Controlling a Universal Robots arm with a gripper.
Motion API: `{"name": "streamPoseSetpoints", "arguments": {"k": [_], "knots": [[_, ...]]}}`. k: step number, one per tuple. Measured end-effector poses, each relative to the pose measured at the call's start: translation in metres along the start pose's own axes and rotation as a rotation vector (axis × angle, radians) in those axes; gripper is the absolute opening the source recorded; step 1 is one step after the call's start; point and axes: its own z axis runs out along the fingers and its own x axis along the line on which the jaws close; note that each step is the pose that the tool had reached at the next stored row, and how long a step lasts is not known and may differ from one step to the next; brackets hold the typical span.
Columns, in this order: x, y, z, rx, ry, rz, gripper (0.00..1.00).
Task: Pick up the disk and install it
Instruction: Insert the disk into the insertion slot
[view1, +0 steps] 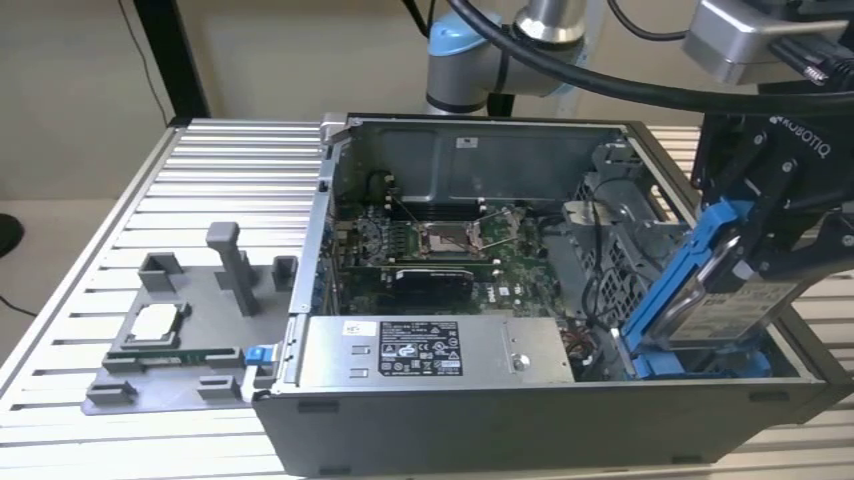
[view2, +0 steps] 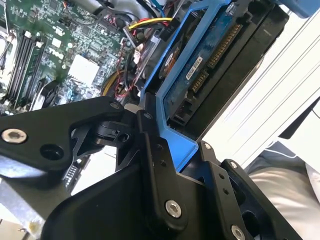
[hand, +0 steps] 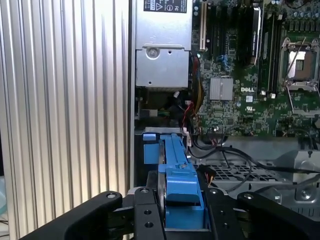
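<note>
The disk (view1: 721, 310), a silver-grey drive in a bright blue carrier frame, stands tilted on edge at the exterior view's right, inside the open computer case (view1: 534, 425). Its lower end rests by a blue bay piece (view1: 701, 365) in the case's near corner. My black gripper (view1: 777, 245) is shut on the disk's upper end. In the second wrist view the fingers (view2: 150, 130) clamp the blue frame of the disk (view2: 210, 55), whose connector edge shows. In the first wrist view the gripper (hand: 182, 212) holds the disk (hand: 175, 165) edge-on above the case's corner.
The case holds a green motherboard (view1: 441, 250), a grey power-supply box (view1: 427, 350), loose cables (hand: 195, 100) and a perforated drive cage (view1: 621, 240). A grey parts fixture (view1: 174, 345) lies on the slatted table (view1: 200, 160) at the exterior view's left.
</note>
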Motion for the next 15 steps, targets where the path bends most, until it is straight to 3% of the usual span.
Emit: {"name": "streamPoseSetpoints", "arguments": {"k": [15], "knots": [[0.0002, 0.0006, 0.0132, -0.0002, -0.0153, -0.001, 0.0]]}}
